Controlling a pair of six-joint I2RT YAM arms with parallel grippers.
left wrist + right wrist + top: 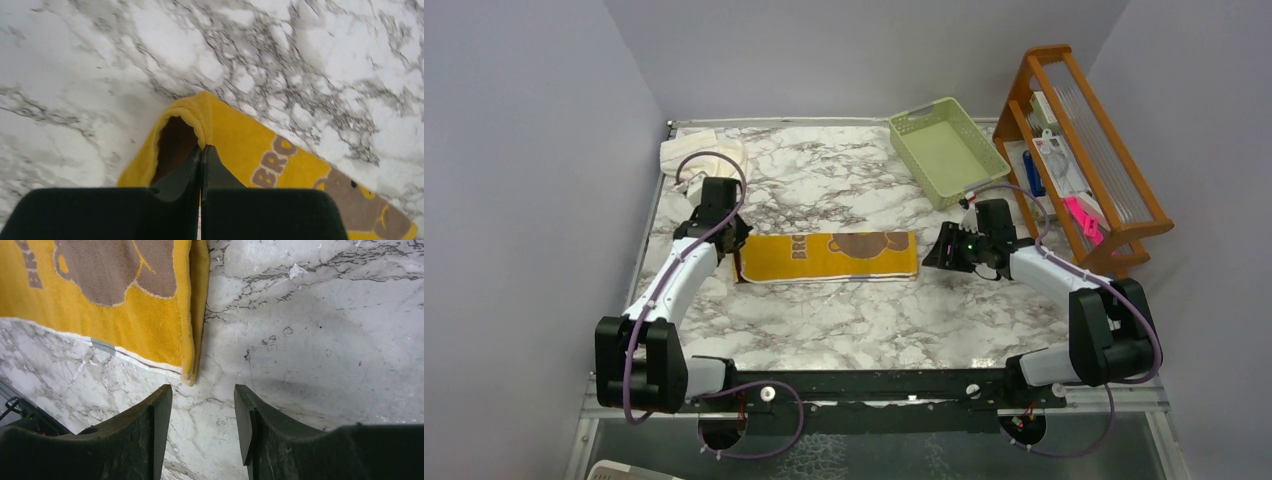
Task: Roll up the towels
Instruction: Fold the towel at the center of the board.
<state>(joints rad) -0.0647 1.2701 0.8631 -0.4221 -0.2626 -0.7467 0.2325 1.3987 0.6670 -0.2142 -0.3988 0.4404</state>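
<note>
Item one: mustard-yellow terry towel with a brown bear print and lettering (829, 257), lying flat at full length in the middle of the white, grey-veined marbled surface (824, 190), its long side running left to right; no turn of a roll is formed. Left jaws: closed, pinching the hem at the towel's left end, which stands raised in a small tent off the surface. Right jaws: apart, holding nothing, low over the surface just beside the towel's right end and not touching it. Item two: cream-white cloth towel (696, 155), loosely bunched at the far left corner, unrolled as far as can be told. Tan-brown towel: not in view. Also present: pale green slotted plastic basket (944, 150) at the far right, and beside it a brown wooden rack (1079, 150) holding small packets. Progress, as judged: at the beginning. The first towel is gripped at one end, apparently ready for the first fold-over; all rolling remains, and no finished roll is visible.
</note>
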